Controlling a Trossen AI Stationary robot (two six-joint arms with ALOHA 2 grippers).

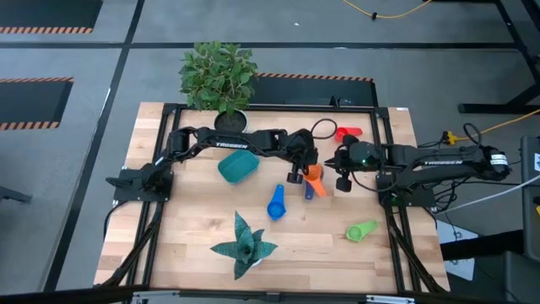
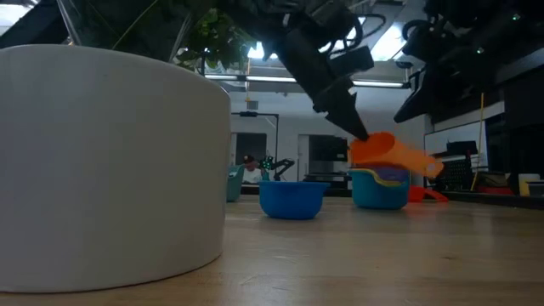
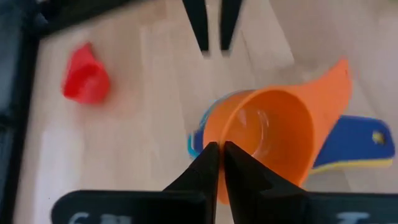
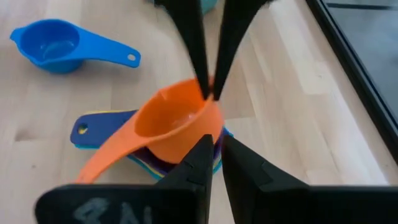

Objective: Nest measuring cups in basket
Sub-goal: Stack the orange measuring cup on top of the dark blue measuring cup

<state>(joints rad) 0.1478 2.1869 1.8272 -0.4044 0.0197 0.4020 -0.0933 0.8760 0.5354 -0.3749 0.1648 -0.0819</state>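
Note:
My left gripper (image 3: pixel 219 149) is shut on an orange measuring cup (image 1: pixel 314 172) at the table's middle, over a stack of nested cups (image 4: pixel 93 127) with dark blue and yellow handles. My right gripper (image 4: pixel 216 143) hangs shut just right of that stack, with nothing between its fingers. A blue cup (image 1: pixel 277 203), a green cup (image 1: pixel 361 230) and a red cup (image 1: pixel 348 133) lie apart on the table. The teal basket (image 1: pixel 239 165) stands left of the stack under the left arm. My left gripper pinches the orange cup's rim (image 3: pixel 210 127) on the side opposite the handle, one finger inside the bowl and one outside. The fingers slant down from the table's left. The cup is tilted, handle (image 2: pixel 416 160) pointing toward the front edge and slightly right, its underside at the top of the stack (image 2: pixel 378 189).
A white plant pot (image 2: pixel 110 161) with a leafy plant (image 1: pixel 219 74) stands at the far edge. A teal artificial succulent (image 1: pixel 245 245) sits near the front edge. A black frame (image 1: pixel 384 160) borders the table. Bare wood (image 1: pixel 194 219) lies front left.

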